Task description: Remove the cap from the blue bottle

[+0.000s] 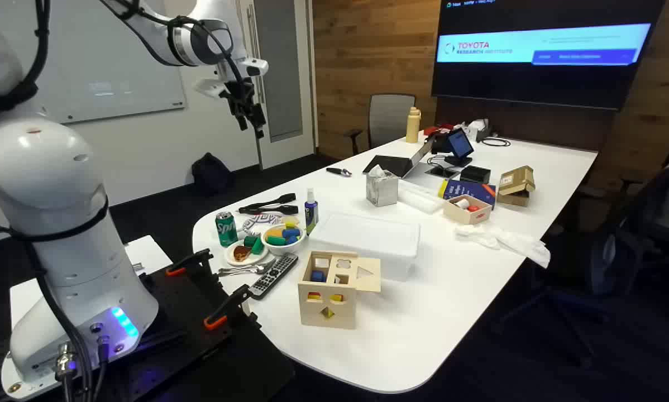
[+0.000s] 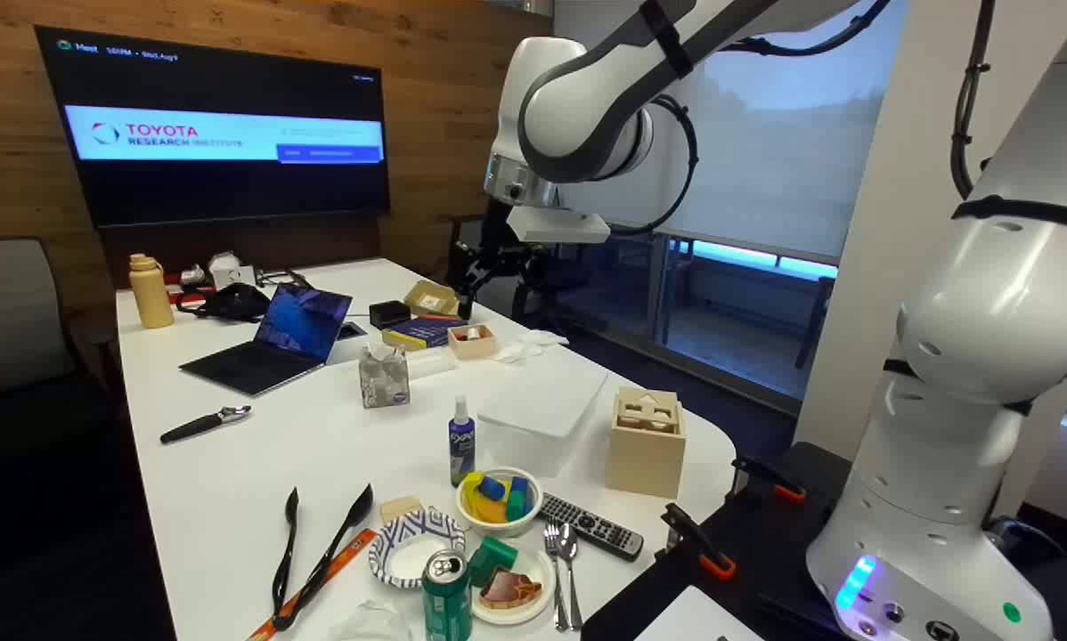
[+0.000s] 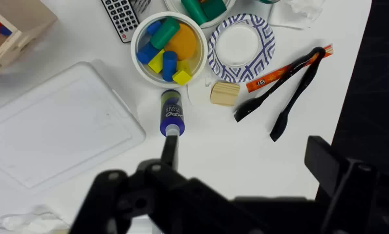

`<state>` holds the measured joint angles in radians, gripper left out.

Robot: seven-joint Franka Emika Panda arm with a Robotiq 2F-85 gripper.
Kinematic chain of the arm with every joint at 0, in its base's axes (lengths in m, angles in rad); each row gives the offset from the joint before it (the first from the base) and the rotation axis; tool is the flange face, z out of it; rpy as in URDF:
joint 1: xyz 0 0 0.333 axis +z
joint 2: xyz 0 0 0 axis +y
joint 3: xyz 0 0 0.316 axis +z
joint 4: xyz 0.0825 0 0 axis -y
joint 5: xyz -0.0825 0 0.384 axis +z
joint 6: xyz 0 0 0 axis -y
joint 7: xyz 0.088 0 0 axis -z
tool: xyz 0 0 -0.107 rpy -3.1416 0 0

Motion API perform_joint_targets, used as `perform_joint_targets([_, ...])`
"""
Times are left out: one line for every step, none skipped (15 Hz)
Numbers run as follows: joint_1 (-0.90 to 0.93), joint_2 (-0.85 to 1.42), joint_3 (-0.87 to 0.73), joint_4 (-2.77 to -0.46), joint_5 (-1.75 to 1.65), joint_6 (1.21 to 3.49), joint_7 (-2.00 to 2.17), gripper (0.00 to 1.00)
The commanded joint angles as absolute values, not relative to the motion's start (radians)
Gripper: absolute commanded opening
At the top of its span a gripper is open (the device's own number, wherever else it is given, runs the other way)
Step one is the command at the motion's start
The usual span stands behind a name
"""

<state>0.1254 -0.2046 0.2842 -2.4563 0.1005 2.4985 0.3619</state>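
Note:
The blue bottle (image 1: 311, 215) stands upright on the table in both exterior views (image 2: 462, 452). It also shows in the wrist view (image 3: 172, 110), just beyond one fingertip. A whitish, see-through cap (image 2: 460, 410) sits on top of its neck. The cap also shows in an exterior view (image 1: 310, 195); in the wrist view its lower part (image 3: 172, 129) shows and the finger hides part of the rest. My gripper (image 3: 243, 143) is open, with its fingers wide apart and nothing between them. In both exterior views the gripper (image 1: 252, 124) hangs high above the table, apart from the bottle.
A white lidded box (image 1: 368, 237) stands close beside the bottle. A bowl of coloured blocks (image 3: 134, 65) is on another side. A wooden shape box (image 1: 328, 312), remote (image 2: 591, 525), soda can (image 1: 226, 229), black tongs (image 3: 298, 97), patterned bowl (image 3: 267, 42) and tissue box (image 2: 384, 378) are around.

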Motion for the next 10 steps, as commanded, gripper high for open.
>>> perform_joint_targets([0.143, -0.205, 0.266, -2.456, 0.096, 2.496, 0.364, 1.0])
perform_joint_targets([0.137, -0.182, 0.263, -2.435, 0.091, 2.488, 0.365, 1.0])
perform_joint_targets([0.128, -0.15, 0.258, -2.407, 0.077, 2.473, 0.367, 1.0])
perform_joint_targets([0.115, -0.112, 0.252, -2.378, 0.053, 2.47, 0.38, 1.0])
perform_joint_targets([0.106, -0.065, 0.239, -2.342, 0.035, 2.464, 0.37, 1.0])
perform_joint_targets([0.098, -0.007, 0.219, -2.297, 0.022, 2.458, 0.351, 1.0])
perform_joint_targets([0.091, 0.047, 0.2, -2.259, 0.001, 2.471, 0.338, 1.0])
perform_joint_targets([0.091, 0.11, 0.174, -2.21, 0.014, 2.476, 0.292, 1.0])
perform_joint_targets([0.091, 0.166, 0.156, -2.164, 0.042, 2.473, 0.238, 1.0])
perform_joint_targets([0.088, 0.229, 0.142, -2.108, 0.088, 2.465, 0.171, 1.0])
